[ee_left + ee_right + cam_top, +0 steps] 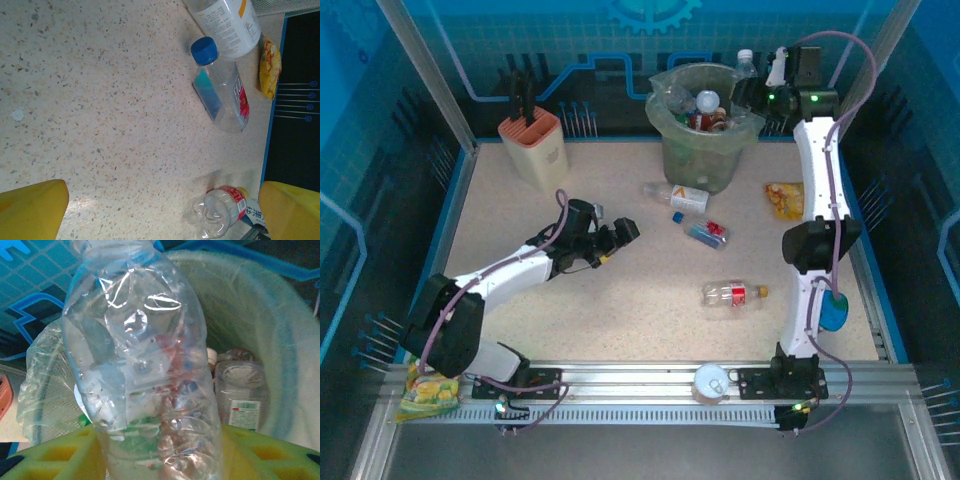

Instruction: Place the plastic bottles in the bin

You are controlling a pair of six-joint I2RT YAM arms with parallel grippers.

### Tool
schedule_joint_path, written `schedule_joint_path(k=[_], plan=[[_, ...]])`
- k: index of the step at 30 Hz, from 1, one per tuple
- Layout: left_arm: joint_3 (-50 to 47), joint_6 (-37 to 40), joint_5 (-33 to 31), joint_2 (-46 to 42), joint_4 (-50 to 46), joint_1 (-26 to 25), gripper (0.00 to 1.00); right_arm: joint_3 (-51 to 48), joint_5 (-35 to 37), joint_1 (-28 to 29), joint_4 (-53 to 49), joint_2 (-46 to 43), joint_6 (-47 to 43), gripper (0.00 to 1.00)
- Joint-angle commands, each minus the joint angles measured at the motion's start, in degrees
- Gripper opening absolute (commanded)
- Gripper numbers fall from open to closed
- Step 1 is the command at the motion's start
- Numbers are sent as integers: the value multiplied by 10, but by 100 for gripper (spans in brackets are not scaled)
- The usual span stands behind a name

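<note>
- Right gripper at the right rim of the bin, pinching a crumpled clear bottle upright over the bin's mouth.
- Bin holds several bottles.
- Left gripper spread wide, empty, low over the table, front-left of the bin.
- Lying in front of the bin: white-label bottle nearest, blue-cap bottle next, red-label bottle farthest.

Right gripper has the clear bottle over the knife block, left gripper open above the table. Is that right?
No. The right gripper has the clear bottle over the bin, not the knife block; the right wrist view shows the bin below it. The left gripper is open above the table.
</note>
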Motion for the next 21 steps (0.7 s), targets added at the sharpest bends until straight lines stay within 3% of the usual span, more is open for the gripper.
schedule_joint_path(k=[1, 5, 7, 14, 21], plan=[[-11, 7, -11, -14, -19, 4, 98, 3, -16, 16, 33, 5, 21, 61], [-14, 5, -9, -10, -14, 4, 98, 2, -15, 19, 21, 15, 11, 81], [-14, 4, -7, -8, -12, 5, 98, 2, -14, 20, 16, 16, 2, 86], [-14, 5, -8, -3, -10, 4, 98, 2, -9, 34, 14, 3, -20, 89], [-17, 5, -9, 1, -8, 5, 99, -30, 16, 45, -16, -65, -55, 92]])
